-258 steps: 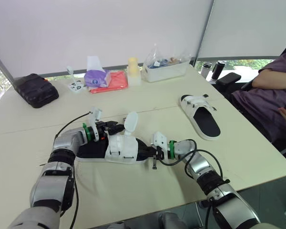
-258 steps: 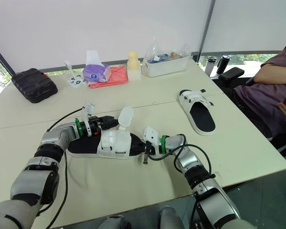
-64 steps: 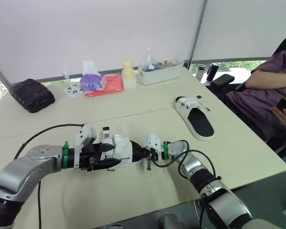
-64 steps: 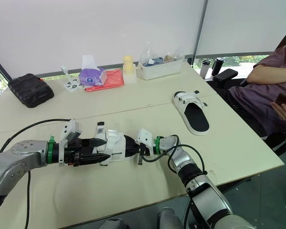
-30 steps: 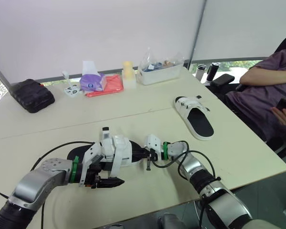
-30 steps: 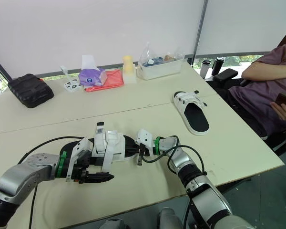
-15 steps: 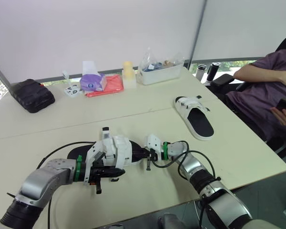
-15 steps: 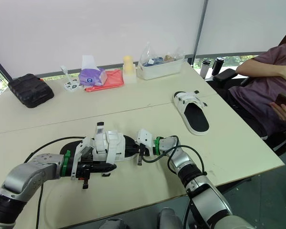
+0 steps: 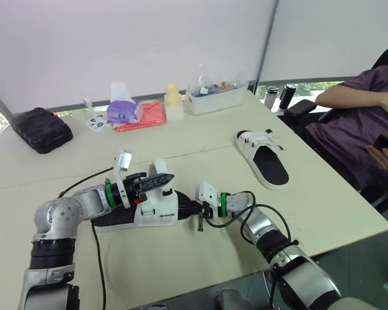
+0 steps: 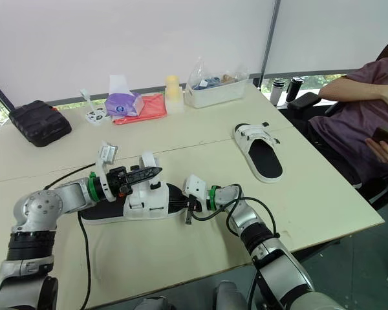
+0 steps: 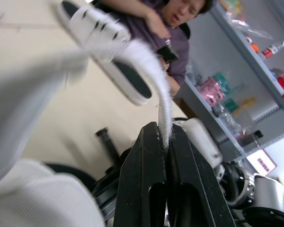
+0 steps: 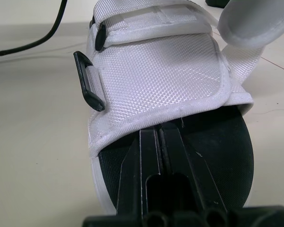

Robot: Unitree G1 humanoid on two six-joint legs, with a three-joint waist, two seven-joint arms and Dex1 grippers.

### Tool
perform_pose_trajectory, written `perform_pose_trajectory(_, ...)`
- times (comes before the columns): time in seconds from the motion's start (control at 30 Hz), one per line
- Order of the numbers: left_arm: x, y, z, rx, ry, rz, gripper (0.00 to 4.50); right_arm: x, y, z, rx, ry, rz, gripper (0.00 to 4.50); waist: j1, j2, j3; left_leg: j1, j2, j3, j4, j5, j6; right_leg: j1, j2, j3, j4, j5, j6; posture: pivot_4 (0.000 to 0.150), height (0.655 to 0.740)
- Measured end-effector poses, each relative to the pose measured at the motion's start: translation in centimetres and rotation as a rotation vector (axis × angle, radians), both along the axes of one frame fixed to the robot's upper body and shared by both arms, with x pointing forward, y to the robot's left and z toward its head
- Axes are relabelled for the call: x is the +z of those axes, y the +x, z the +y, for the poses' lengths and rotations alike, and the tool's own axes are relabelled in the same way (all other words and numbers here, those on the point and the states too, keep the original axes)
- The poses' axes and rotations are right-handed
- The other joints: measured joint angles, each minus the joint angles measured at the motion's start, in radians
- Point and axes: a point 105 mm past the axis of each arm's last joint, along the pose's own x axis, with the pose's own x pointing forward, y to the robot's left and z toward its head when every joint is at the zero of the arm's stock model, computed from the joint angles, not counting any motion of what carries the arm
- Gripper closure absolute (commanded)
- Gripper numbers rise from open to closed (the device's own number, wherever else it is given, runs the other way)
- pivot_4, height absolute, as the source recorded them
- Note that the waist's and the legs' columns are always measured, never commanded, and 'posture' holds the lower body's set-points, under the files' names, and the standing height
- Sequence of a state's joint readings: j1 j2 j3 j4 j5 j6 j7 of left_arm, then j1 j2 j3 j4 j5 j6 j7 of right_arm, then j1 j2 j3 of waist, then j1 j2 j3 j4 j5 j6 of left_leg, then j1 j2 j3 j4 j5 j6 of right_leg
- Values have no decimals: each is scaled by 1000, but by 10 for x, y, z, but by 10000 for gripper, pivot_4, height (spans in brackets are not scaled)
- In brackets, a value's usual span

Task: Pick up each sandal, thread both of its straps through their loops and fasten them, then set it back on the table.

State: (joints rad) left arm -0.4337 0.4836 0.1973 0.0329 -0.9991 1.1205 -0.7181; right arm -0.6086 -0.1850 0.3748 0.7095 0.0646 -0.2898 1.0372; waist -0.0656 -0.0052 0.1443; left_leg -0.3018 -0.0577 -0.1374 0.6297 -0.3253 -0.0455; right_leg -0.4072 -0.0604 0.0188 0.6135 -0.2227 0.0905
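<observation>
beige table: left gripper jaws pinch white strap; right gripper jaws closed, touching sandal insole.

"Can any word, brand or number be read anywhere?"

"No, none. The purple tissue pack, well beyond the left gripper near the table's far edge, carries print, but it is too small to make out."

"And the coloured packets on the shelf seen past that gripper's fingers?"

"They are blurred, and no letters come out."

"What about the strap pinched between those fingers, or the sandal just under the gripper?"

"Both are plain white weave with no mark. The other sandal, well off to the gripper's right, shows no legible brand either."
</observation>
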Motion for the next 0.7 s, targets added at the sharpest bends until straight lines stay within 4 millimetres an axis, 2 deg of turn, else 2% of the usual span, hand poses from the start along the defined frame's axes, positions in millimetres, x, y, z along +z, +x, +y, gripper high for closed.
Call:
perform_pose_trajectory(0.07,-9,0,-2,-13,15,29,44475,0,0,0,0,0,0,45000,0,0,0,0,0,0,0,0,0,0,0,0,0,0,0,1500,7400)
perform_pose_trajectory(0.53,-16,-9,-3,-76,54,26,44475,-1,0,0,-2,0,1,45000,-1,1,-1,0,0,0,-1,0,-1,1,0,0,0,-1,-1,1500,7400)
perform_pose_trajectory(0.7,-18,-12,-4,-110,155,-39,44475,-1,0,0,-3,1,0,45000,-1,1,-1,-1,0,0,-1,0,-1,1,0,0,0,-2,-3,1500,7400)
